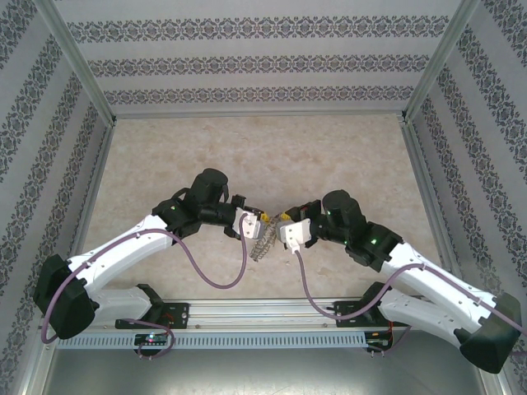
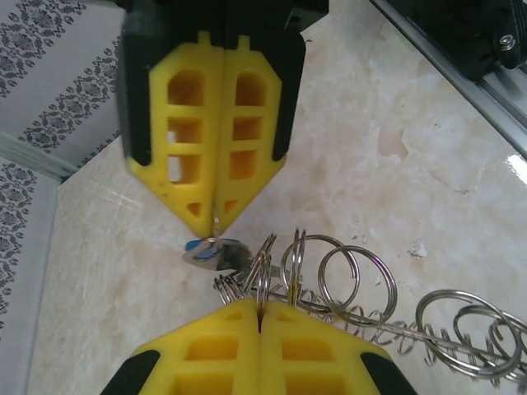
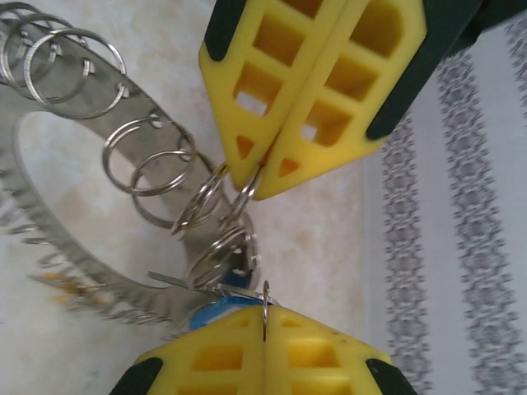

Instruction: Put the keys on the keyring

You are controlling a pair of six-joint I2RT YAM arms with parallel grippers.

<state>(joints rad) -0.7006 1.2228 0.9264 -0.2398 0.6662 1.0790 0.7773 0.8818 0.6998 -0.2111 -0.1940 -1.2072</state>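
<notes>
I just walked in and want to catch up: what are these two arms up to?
The two arms meet over the middle of the table. The left tool is shut on one wire loop of the keyring; the rest of the ring hangs in the air. The right tool is shut too, pinching what looks like a thin wire ring beside the blue key. Whether the key is threaded on cannot be told.

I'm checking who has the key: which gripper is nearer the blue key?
Right. The right gripper appears to have the blue key just beside its jaw tips; the left gripper, shut on a loop of the keyring, faces it just beyond the key.
</notes>
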